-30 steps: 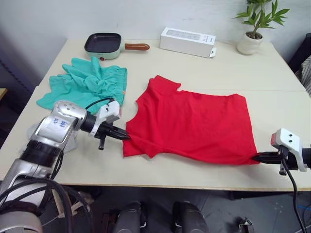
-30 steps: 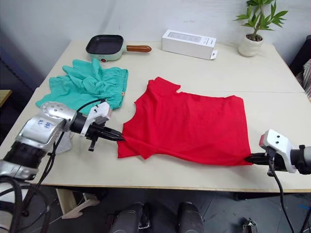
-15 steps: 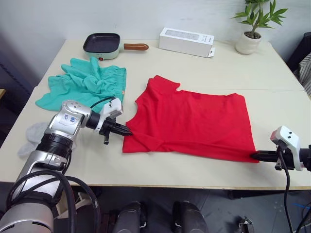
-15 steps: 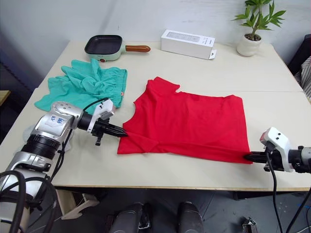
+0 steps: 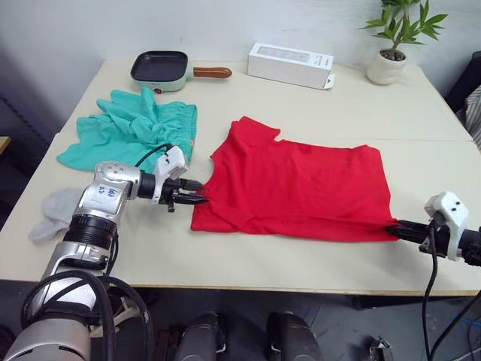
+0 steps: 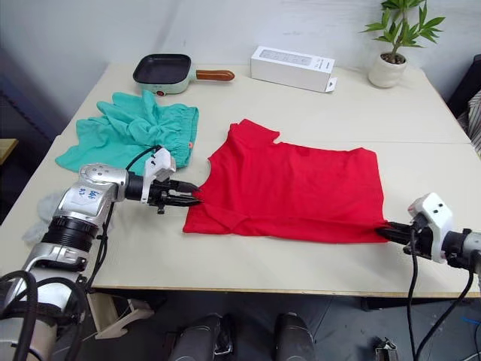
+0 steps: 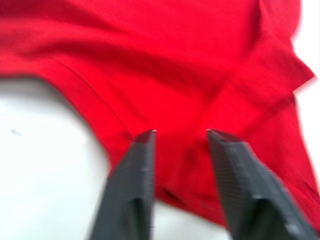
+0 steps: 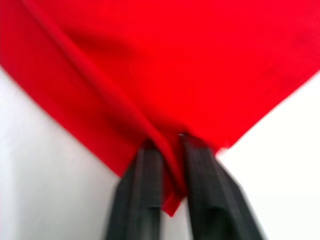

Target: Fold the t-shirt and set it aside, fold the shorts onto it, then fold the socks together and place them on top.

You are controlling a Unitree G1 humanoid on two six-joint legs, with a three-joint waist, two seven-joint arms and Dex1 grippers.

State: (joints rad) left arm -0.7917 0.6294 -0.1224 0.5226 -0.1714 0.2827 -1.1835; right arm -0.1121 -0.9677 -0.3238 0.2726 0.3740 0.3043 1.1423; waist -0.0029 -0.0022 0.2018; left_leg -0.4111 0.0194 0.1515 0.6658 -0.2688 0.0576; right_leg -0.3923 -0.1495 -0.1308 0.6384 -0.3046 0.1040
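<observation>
Since a second ago the near edge of the t-shirt [image 5: 301, 184] has been drawn slightly toward the middle of the desk [image 5: 316, 113], so the cloth now reads as a narrower band with a straighter near fold, and the left claw [image 5: 197, 196] has slid in along the desk toward the sleeve end. The t-shirt lies flat across the middle of the desk, collar end to the robot's left, hem end toward the right edge. In the left wrist view the left claw's fingers [image 7: 137, 175] stand parted with red fabric between and under them, not yet pinched. The right claw [image 6: 387, 233] is just opening at the near hem corner of the t-shirt, a ridge of cloth between its fingers [image 8: 142, 185]. By the look of it, this is light, limp cotton: it will sag, wrinkle and drag rather than hold shape, so it wants taking by corners and doubled edges, both ends lifted together. The shorts [image 5: 135, 128] lie bunched near the left rear corner, and the socks [image 5: 56, 210] sit at the left edge near the front.
</observation>
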